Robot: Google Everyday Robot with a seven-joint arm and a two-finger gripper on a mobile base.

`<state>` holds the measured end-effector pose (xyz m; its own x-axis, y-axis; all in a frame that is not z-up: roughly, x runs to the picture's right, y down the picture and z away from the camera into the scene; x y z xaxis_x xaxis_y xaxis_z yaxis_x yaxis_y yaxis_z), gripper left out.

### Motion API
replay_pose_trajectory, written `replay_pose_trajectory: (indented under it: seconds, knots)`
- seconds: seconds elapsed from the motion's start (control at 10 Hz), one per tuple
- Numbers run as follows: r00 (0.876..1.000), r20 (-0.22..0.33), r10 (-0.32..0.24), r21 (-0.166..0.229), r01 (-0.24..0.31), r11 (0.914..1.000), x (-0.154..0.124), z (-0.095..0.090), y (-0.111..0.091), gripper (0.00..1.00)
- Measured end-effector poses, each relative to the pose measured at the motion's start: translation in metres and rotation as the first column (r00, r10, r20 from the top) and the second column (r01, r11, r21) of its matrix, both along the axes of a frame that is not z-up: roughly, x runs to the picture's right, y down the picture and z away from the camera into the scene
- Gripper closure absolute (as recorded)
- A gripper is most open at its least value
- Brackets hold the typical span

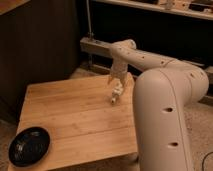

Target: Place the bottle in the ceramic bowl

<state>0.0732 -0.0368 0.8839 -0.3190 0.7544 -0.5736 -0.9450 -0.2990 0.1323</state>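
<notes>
Over the far right part of the wooden table [75,120], at about 2 o'clock from its centre, the gripper [116,83] points downward, its fingers partly open above the bottle [116,95]. The bottle's contact with the wood cannot be determined. The ceramic bowl [30,145] sits at 7 o'clock, on the near left corner, well apart from the bottle. The arm [150,60] reaches in from 3 o'clock.

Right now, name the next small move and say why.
Probably lower the claw toward the bottle. It seems to be open above the bottle on the table's far right side, while the bowl sits at the near-left corner.
</notes>
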Motion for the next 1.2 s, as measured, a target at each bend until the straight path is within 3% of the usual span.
replay_pose_trajectory:
  seconds: [0.3, 0.7, 1.2]
  knots:
    - [1.000, -0.026, 0.012, -0.013, -0.012, 0.9998, 0.008, 0.019, 0.004, 0.35]
    - [0.999, -0.030, 0.026, 0.007, -0.025, 0.9997, 0.015, 0.046, 0.012, 0.35]
    - [0.999, -0.016, 0.032, 0.023, -0.032, 0.9992, 0.017, 0.062, -0.004, 0.35]
